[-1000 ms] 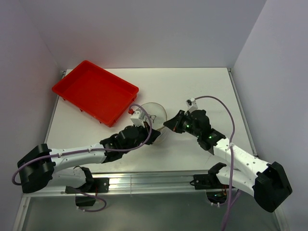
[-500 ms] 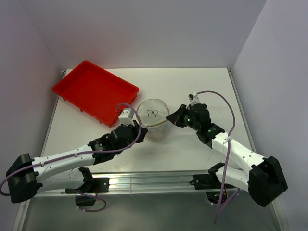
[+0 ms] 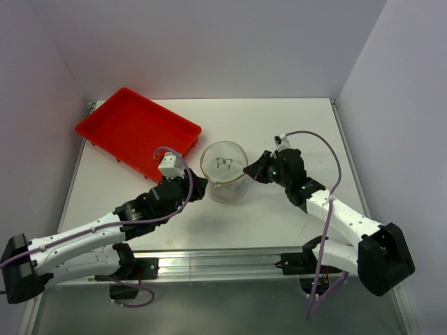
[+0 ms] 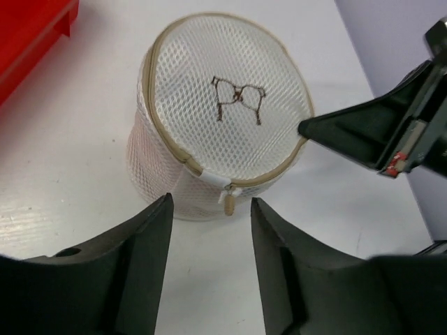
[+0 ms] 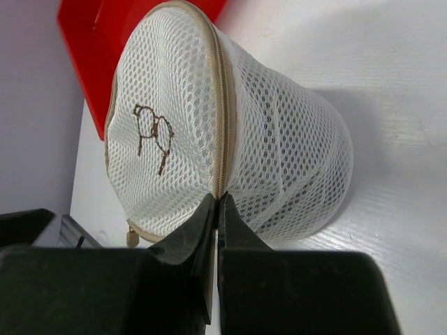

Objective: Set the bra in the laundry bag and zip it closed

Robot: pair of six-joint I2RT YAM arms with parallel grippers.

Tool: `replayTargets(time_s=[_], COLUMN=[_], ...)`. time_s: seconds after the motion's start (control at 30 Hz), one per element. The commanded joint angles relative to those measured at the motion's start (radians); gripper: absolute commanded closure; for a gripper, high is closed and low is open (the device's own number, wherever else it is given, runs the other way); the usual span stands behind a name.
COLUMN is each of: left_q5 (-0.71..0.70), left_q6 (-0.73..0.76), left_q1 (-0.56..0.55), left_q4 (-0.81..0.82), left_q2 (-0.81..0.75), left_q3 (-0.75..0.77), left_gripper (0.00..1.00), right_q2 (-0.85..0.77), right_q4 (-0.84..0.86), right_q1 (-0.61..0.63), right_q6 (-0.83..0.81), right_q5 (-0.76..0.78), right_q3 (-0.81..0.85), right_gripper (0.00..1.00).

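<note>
The laundry bag (image 3: 225, 176) stands as a short white mesh drum in the middle of the table, its flat face with the dark mark turned up. Its beige zip runs round the top rim, and the zip pull (image 4: 227, 202) hangs at the near side. My left gripper (image 3: 198, 187) is open just short of the bag, and in the left wrist view the zip pull and the bag's near edge show between its fingertips. My right gripper (image 5: 218, 200) is shut, pinching the beige rim of the laundry bag (image 5: 230, 139) on its right side. The bra is hidden.
A red plastic tray (image 3: 136, 132) lies at the back left, its near corner close to the bag and to my left wrist. Grey walls close off the table's left, right and far sides.
My left gripper has opened, let go at the bag's zip and drawn back to the left. The bag's face has come into view, upright. My right gripper keeps its pinch on the rim.
</note>
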Motion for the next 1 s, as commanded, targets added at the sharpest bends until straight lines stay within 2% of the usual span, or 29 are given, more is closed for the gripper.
replayTargets(time_s=[0.0,0.17,0.27,0.3,0.33,0.37,0.43,0.47,0.57,0.7,0.97], left_q5=[-0.068,-0.085,-0.096,-0.1,-0.11,-0.116,-0.127,-0.125,-0.079,-0.091,-0.108], left_q6=[0.058,0.083,0.103,0.106,0.109,0.112,0.11,0.12,0.161,0.166,0.19], left_q1=[0.003,0.003,0.003,0.003,0.003,0.003,0.003,0.003,0.003,0.003,0.003], left_q4=[-0.042,-0.091,-0.121,-0.131,-0.138,-0.16,-0.186,-0.197,-0.217,-0.26,-0.284], left_q2=[-0.059,-0.121,-0.156,-0.165,-0.182,-0.191,-0.213,-0.221,-0.262,-0.314,-0.454], left_q3=[0.074,0.097,0.112,0.115,0.117,0.122,0.126,0.132,0.128,0.126,0.116], left_gripper=[0.44,0.25,0.2,0.18,0.17,0.17,0.17,0.17,0.17,0.16,0.15], right_q2=[-0.002,-0.033,-0.065,-0.082,-0.091,-0.104,-0.148,-0.168,-0.254,-0.396,-0.605], right_q4=[0.013,-0.013,-0.032,-0.054,-0.068,-0.081,-0.129,-0.147,-0.226,-0.318,-0.344], right_q1=[-0.01,-0.01,-0.01,-0.009,-0.01,-0.01,-0.01,-0.01,-0.01,-0.01,-0.01], right_q6=[-0.034,-0.044,-0.052,-0.057,-0.061,-0.07,-0.081,-0.096,-0.132,-0.172,-0.184], right_q5=[0.043,0.049,0.058,0.065,0.071,0.077,0.12,0.133,0.218,0.365,0.554], right_q3=[0.039,0.046,0.049,0.054,0.057,0.065,0.071,0.074,0.089,0.094,0.066], right_gripper=[1.0,0.96,0.84,0.64,0.52,0.31,0.08,0.01,0.0,0.0,0.0])
